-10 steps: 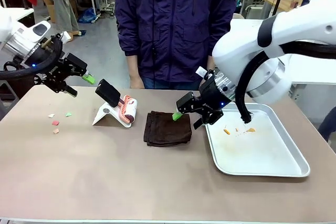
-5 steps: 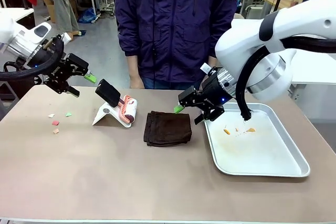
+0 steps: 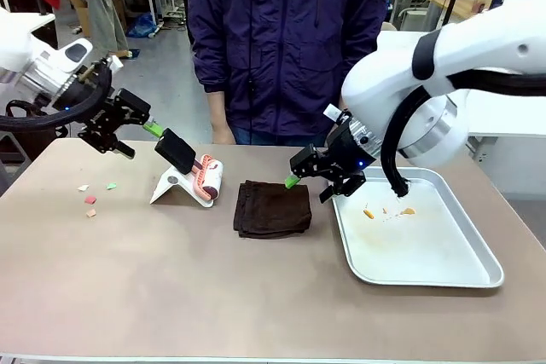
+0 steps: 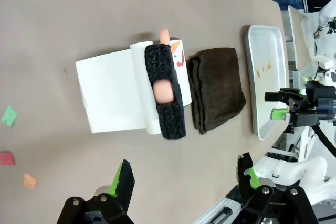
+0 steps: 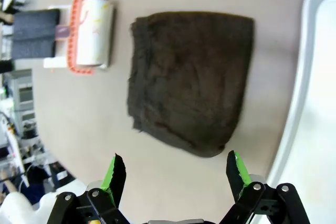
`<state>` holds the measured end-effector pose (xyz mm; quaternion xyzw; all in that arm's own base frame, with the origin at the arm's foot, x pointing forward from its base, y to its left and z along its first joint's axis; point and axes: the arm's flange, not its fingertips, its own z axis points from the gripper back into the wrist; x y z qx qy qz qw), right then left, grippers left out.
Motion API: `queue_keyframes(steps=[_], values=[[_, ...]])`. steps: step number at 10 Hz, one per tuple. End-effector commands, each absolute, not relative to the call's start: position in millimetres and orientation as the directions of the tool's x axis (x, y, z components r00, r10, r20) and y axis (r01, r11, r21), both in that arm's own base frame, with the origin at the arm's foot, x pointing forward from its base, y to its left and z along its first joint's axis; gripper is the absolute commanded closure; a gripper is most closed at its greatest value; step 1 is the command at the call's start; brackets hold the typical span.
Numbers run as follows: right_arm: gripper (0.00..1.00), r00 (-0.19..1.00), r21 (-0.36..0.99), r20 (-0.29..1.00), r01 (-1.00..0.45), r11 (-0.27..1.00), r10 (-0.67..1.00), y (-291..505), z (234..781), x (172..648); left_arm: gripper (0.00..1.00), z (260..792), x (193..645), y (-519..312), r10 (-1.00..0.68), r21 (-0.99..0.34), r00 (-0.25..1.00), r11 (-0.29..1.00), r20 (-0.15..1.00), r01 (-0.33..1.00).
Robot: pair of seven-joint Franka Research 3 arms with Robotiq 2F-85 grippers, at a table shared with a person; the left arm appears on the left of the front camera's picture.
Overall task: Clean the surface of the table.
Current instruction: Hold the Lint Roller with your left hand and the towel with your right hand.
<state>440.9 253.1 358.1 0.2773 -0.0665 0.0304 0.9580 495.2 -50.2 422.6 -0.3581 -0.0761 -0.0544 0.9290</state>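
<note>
The left gripper (image 3: 141, 140) has edged nearer the black handle of the lint roller (image 3: 194, 172), and the right gripper (image 3: 309, 187) has shifted slightly over the brown cloth (image 3: 273, 209).

The wide tan table (image 3: 171, 279) spans the whole front view. The lint roller rests on a white stand near the far edge, left of the middle. The folded brown cloth lies flat just to its right. A metal tray (image 3: 478, 274) sits toward the right edge and holds a few orange crumbs (image 3: 388, 210). Small coloured paper scraps (image 3: 90, 200) lie near the left edge. A person (image 3: 286, 40) in a dark blue jacket stands behind the far edge.

The left gripper hangs above the table's far left part, its fingers spread wide and holding nothing. In the left wrist view the roller's handle lies ahead of the gap between its green pads (image 4: 123, 177). The right gripper hovers over the cloth's edge nearest the tray, its fingers also parted and empty. The right wrist view shows the cloth between its fingertips (image 5: 234, 166).
</note>
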Motion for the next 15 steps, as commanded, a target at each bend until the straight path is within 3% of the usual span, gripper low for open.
queue_keyframes(steps=[1, 6, 15], values=[[0.00, 0.991, 0.440, 0.128, -0.027, 0.897, -0.032, 268, 347, 469, 0.00, 423, 518, -65, -0.021, -0.631, 0.989, 0.768, 0.148, 0.110], [0.00, 0.995, 0.386, 0.094, 0.003, 0.923, -0.042, 289, 317, 510, 0.00, 406, 540, -81, -0.024, -0.615, 0.999, 0.787, 0.034, 0.040], [0.00, 0.997, 0.408, 0.001, 0.073, 0.910, -0.080, 290, 302, 513, 0.00, 398, 541, -84, -0.019, -0.630, 1.000, 0.776, 0.016, 0.025]])
